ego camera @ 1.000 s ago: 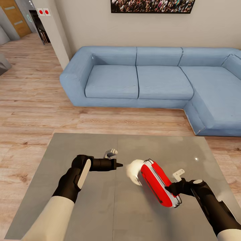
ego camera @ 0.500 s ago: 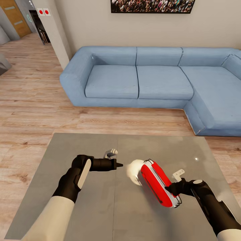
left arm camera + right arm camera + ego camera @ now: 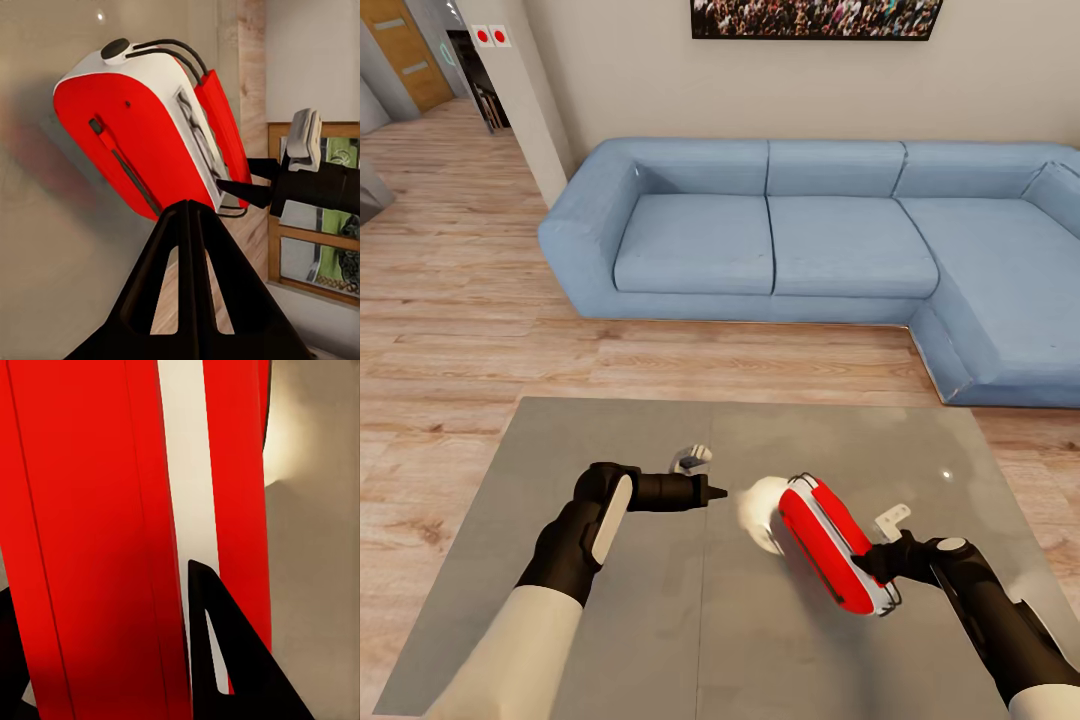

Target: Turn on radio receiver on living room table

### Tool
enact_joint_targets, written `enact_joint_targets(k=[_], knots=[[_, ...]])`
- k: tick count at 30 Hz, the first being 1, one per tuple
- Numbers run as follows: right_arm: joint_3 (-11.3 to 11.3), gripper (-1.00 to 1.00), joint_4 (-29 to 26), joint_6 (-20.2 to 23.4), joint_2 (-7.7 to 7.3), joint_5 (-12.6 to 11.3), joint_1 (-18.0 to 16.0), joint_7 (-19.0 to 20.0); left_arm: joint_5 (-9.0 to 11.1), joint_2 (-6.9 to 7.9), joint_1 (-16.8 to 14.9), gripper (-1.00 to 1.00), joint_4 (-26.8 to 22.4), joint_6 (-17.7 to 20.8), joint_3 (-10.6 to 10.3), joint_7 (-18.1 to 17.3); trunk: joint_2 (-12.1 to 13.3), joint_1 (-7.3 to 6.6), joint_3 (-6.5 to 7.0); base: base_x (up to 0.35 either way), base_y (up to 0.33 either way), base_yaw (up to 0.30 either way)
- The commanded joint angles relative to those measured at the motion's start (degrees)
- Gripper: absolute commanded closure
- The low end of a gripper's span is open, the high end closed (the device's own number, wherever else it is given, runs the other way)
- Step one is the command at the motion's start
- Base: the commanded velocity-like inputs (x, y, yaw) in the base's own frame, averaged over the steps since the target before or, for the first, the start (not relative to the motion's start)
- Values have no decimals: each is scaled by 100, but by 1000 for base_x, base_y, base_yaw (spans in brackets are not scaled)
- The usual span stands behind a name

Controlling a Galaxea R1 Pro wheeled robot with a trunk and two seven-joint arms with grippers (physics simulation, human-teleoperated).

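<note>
Head view, left to right. Light wood plank floor (image 3: 450, 300) runs along the left side; a white pillar (image 3: 525, 110) carrying two red dots stands at the upper left.

Left arm: white forearm, black wrist, reaching out over the low rectangular table with the glossy grey-taupe top (image 3: 610, 640). The left gripper (image 3: 718, 492) points toward the radio, its tip just short of it and not touching. Left wrist view: the two black fingers (image 3: 187, 285) lie pressed together into a single point, nothing between them.

Small bright red, flat rounded-oblong radio receiver with a white-silver edge band (image 3: 826, 545): held clear above the table top, tilted on edge, right of the table's centre line. A pale glare patch (image 3: 760, 515) lies on the table top just beside its far end. Left wrist view shows the radio (image 3: 142, 142) with a black knob on its white end and a thin dark handle loop along one side.

Right gripper (image 3: 872, 570): pinching the radio at its near end. Right wrist view: only the radio's red bar sits between the black fingers (image 3: 232, 667), one on each side.

Background: light blue L-shaped fabric sofa (image 3: 810, 250) against a beige wall, framed crowd photograph (image 3: 815, 18) above it.
</note>
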Motion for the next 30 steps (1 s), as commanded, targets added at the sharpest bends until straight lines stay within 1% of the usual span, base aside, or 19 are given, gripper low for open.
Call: enact_joint_targets(k=[1,3,4,30], knots=[[1,100,0,2,0,-21,-1,-1,0,0,0,100,0,0,1,0,0,0,0,0,0,0],[1,100,0,1,0,-21,-1,-1,0,0,0,100,0,-1,-2,0,0,0,0,0,0,0],[1,-100,1,0,0,-21,-1,-4,0,0,0,100,0,0,-2,0,0,0,0,0,0,0],[1,-100,-1,-2,-2,-17,-1,25,0,-1,0,100,0,1,-4,0,0,0,0,0,0,0]])
